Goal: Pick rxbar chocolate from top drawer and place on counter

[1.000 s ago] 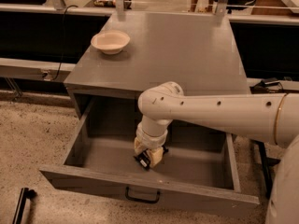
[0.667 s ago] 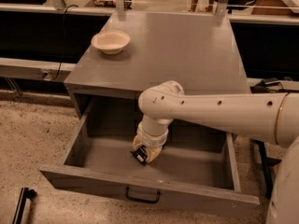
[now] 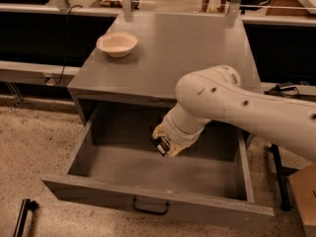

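Note:
The top drawer (image 3: 158, 201) stands pulled open, with its dark curved handle on the front panel. My gripper (image 3: 167, 142) hangs above the drawer's floor, near its middle. It is shut on the rxbar chocolate (image 3: 159, 146), a small black bar whose end shows between the pale fingers. The bar is lifted clear of the drawer floor. The white arm reaches in from the right and hides part of the drawer's back. The grey counter (image 3: 187, 43) lies above and behind the gripper.
A cream bowl (image 3: 117, 43) stands on the counter's left rear part. A black stand leg (image 3: 277, 172) is on the floor to the right of the drawer. A dark stand leg is on the floor at lower left.
The gripper has risen from the drawer floor with the black bar in it. The arm's elbow has moved up and to the right.

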`<state>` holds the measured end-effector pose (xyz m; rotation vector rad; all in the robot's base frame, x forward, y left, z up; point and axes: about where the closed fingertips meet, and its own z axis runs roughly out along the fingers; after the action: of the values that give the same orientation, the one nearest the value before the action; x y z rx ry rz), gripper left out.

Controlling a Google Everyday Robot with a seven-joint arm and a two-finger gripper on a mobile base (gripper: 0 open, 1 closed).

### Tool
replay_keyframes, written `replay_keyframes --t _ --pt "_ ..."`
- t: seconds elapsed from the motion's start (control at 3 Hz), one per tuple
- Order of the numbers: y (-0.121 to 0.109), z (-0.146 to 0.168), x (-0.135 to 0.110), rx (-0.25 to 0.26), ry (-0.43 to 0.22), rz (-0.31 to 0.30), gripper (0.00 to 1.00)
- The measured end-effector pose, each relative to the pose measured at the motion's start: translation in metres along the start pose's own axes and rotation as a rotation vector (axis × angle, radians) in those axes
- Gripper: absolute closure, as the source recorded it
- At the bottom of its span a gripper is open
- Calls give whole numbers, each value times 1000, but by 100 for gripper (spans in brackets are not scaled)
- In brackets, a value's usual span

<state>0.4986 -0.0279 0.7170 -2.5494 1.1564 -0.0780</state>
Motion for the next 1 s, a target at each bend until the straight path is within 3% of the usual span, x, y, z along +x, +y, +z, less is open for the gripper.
replay_keyframes --t 0.33,0.67,1.0 --pt "-5 -75 6 72 48 -20 100" --pt "-16 -123 30 51 87 24 100" --pt "-41 -146 60 -8 91 165 100"
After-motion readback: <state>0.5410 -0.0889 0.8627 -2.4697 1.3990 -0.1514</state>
